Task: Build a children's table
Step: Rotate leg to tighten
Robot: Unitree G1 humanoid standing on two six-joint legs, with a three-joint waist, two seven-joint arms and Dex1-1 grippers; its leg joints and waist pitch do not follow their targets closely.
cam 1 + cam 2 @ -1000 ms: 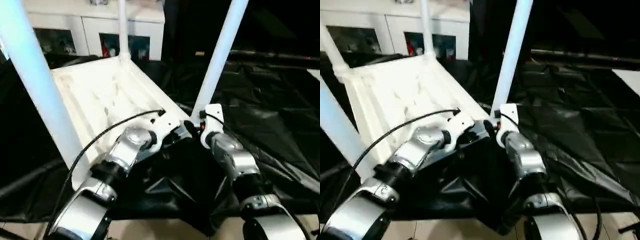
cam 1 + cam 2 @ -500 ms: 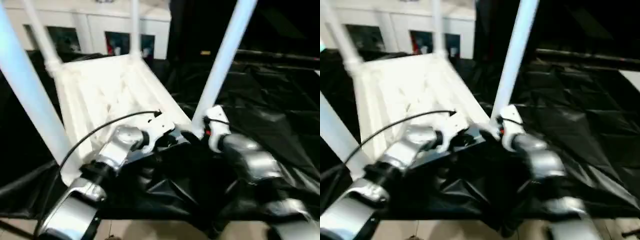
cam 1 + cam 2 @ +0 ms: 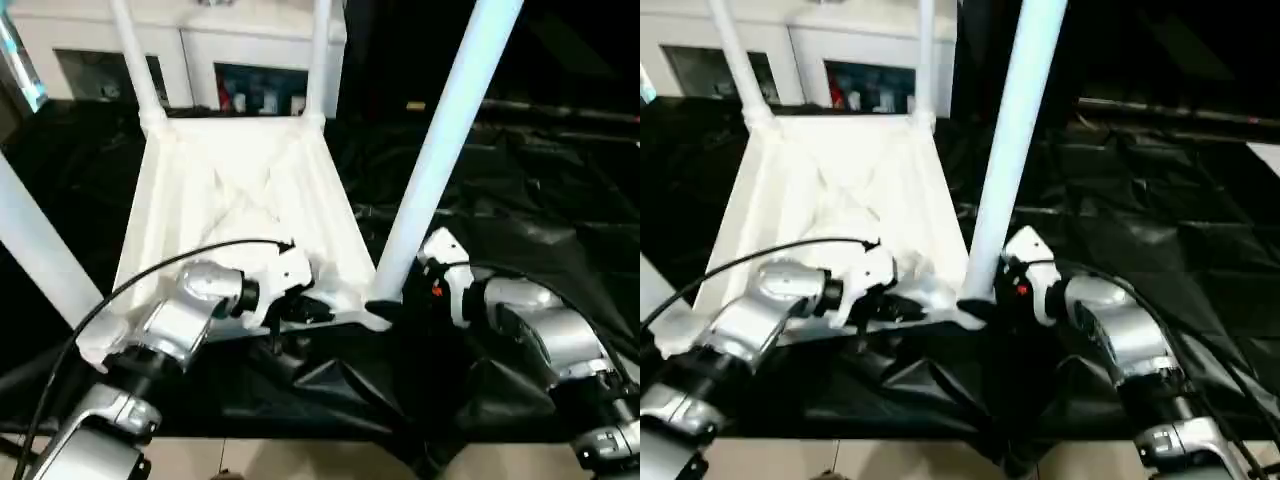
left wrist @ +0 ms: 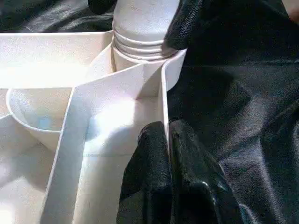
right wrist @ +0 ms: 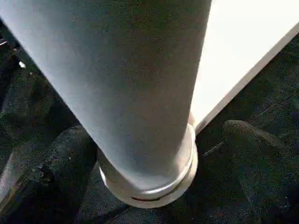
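Two end effectors — left (image 4: 167, 140) pinching tabletop (image 3: 230, 190) rim, right (image 5: 154, 154) spread around leg (image 3: 440, 150).

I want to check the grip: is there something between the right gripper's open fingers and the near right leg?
Nothing visible. The right gripper has its fingers open on both sides of the leg, just above its corner socket, with bare gaps between.

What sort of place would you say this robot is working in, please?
Probably an indoor lab or workshop set up for assembly trials: a work table draped in black sheeting, white cabinets along the far wall, and an upturned children's table with legs fitted.
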